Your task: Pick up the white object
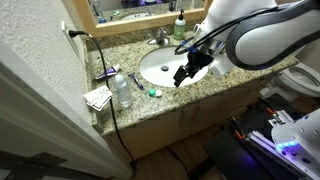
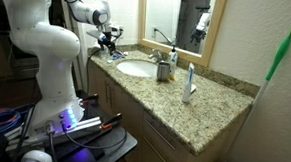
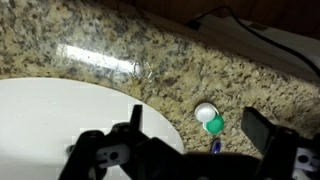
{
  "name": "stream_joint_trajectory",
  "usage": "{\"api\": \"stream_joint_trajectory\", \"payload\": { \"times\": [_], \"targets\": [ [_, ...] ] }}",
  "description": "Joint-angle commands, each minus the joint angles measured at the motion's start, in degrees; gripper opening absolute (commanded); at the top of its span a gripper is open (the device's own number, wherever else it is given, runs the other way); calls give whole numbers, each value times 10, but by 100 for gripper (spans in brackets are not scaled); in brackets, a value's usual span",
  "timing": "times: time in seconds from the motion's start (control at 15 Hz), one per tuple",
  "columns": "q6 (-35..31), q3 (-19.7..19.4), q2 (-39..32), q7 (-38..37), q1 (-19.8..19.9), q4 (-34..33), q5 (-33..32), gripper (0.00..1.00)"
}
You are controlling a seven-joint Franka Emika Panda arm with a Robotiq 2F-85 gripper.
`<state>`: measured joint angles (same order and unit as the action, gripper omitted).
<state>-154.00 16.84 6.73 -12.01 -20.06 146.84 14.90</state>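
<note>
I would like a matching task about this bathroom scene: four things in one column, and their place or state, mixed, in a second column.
1 sink
2 small white-and-green caps
3 plastic bottle
4 gripper

a open, above the sink's edge
b upright and transparent
c white, set into the granite counter
d lying on the counter beside the sink

Pairs: 1-c, 2-d, 3-b, 4-a

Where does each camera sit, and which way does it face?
In an exterior view: high, looking down at counter and sink; arm and pincer enter from picture right.
In an exterior view: well above counter height, looking along it; the arm stands picture left.
Wrist view: on the arm, facing down at sink rim and a white-and-green object; pincer fingers show below.
Both exterior views share sink, mirror, arm.
</note>
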Motion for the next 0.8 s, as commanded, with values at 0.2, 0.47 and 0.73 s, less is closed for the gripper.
{"api": "stream_joint_trajectory", "payload": {
  "times": [0.2, 0.47, 0.73],
  "targets": [
    [-111, 12, -66, 52, -1, -12, -17, 100],
    [-133, 18, -70, 87, -5, -6, 23, 100],
    [-138, 20, -76, 89, -5, -9, 26, 100]
  ]
}}
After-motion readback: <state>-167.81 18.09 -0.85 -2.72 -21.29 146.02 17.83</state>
